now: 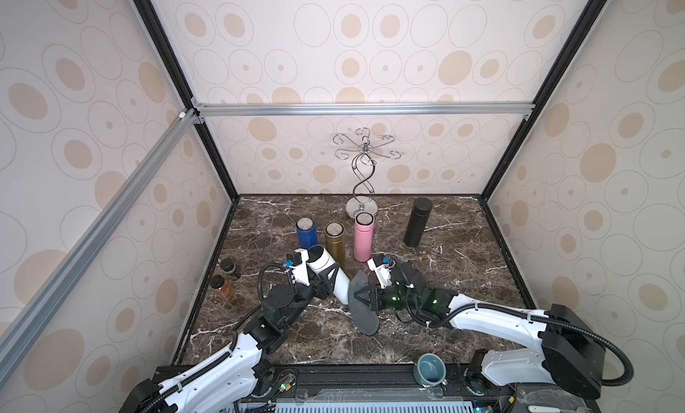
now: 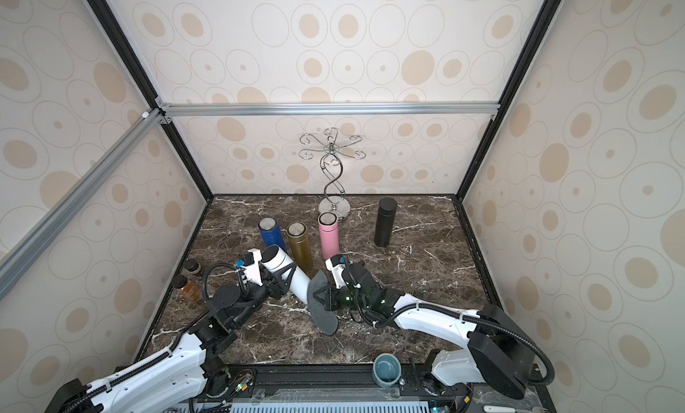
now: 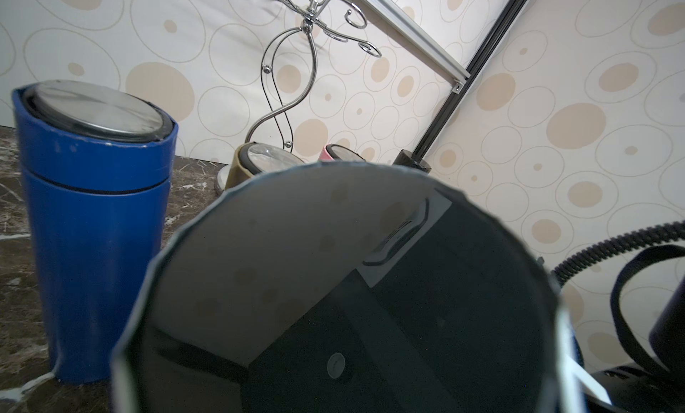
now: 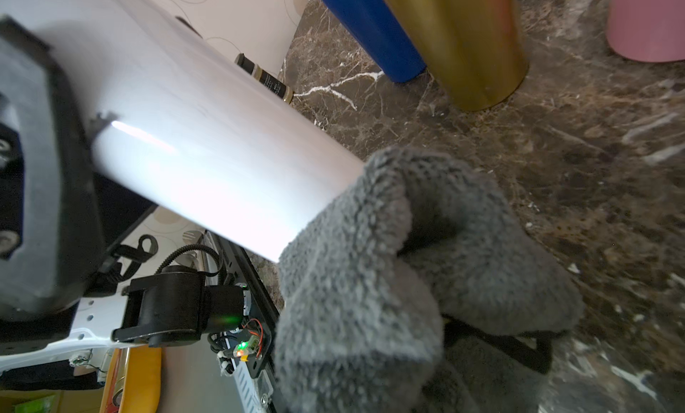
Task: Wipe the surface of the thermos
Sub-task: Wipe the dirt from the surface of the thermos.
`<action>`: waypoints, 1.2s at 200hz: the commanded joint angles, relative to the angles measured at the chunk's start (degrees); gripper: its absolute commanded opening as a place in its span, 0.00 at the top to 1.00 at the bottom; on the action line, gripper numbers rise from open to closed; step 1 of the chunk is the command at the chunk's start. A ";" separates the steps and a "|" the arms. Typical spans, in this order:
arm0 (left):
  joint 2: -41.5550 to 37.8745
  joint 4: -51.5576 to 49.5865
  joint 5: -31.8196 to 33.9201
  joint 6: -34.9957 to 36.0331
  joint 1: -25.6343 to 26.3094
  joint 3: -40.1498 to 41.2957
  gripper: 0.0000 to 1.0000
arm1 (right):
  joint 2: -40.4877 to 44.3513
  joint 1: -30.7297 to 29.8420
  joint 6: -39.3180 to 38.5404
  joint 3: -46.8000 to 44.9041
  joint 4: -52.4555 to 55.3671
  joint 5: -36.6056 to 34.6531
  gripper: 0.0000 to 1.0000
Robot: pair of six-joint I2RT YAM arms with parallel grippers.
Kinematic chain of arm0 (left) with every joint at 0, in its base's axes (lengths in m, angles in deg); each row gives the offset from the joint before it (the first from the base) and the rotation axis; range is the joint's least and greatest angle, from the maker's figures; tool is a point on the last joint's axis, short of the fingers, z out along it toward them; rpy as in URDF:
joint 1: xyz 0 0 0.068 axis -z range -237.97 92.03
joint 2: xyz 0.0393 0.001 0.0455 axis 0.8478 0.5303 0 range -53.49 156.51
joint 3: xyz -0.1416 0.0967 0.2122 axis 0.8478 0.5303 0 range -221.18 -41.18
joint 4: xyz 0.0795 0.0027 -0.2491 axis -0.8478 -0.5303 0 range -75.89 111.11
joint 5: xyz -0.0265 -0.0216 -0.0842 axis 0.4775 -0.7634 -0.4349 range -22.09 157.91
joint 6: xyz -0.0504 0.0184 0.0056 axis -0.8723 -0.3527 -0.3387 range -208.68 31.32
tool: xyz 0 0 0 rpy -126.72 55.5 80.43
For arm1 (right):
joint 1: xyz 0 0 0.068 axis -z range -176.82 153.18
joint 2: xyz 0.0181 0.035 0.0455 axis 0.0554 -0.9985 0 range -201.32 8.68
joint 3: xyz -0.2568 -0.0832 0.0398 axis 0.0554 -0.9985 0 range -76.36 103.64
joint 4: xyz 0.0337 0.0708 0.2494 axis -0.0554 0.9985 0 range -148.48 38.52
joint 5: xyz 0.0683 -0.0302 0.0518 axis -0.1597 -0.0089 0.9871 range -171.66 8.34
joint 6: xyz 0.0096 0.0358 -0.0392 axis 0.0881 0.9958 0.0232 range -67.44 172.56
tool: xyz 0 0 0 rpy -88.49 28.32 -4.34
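Left gripper (image 1: 329, 271) is clamped round the white thermos (image 1: 321, 262); right gripper (image 1: 362, 293) is pinched shut on the grey cloth (image 1: 361, 313). Thermos is held tilted mid-workspace, cap toward 11 o'clock, base toward 5. Cloth touches the base end. Wiping step in hand. Next move likely calls for a stroke toward 11 along the body, with cloth contact kept.

White thermos (image 1: 341, 284) — tilted, against grey cloth (image 1: 361, 309)
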 commanded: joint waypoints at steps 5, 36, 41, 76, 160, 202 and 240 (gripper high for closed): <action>0.47 6.44 -0.03 -2.43 0.22 -4.02 1.00 | 2.71 -4.05 -4.89 2.96 2.50 -3.22 1.00; 0.91 5.99 0.48 -3.25 0.26 -4.64 1.00 | 0.09 -9.74 -11.71 10.84 4.70 -6.42 1.00; 0.78 5.92 0.54 -3.40 0.19 -4.64 1.00 | -1.03 -10.15 -12.38 11.98 5.01 -6.44 1.00; 0.44 4.98 0.18 -3.66 0.31 -5.30 1.00 | -7.57 -12.83 -15.41 18.27 8.32 -11.81 1.00; -1.77 2.92 0.33 -3.34 0.34 -5.70 1.00 | -8.67 -13.05 -8.62 14.75 13.86 -30.96 1.00; -1.85 3.18 0.07 -3.34 0.26 -5.78 1.00 | -6.12 -13.03 -5.36 12.49 17.82 -34.80 1.00; -2.19 2.35 1.19 -2.56 0.31 -5.51 1.00 | 0.66 -13.08 -7.49 8.49 10.79 -27.49 1.00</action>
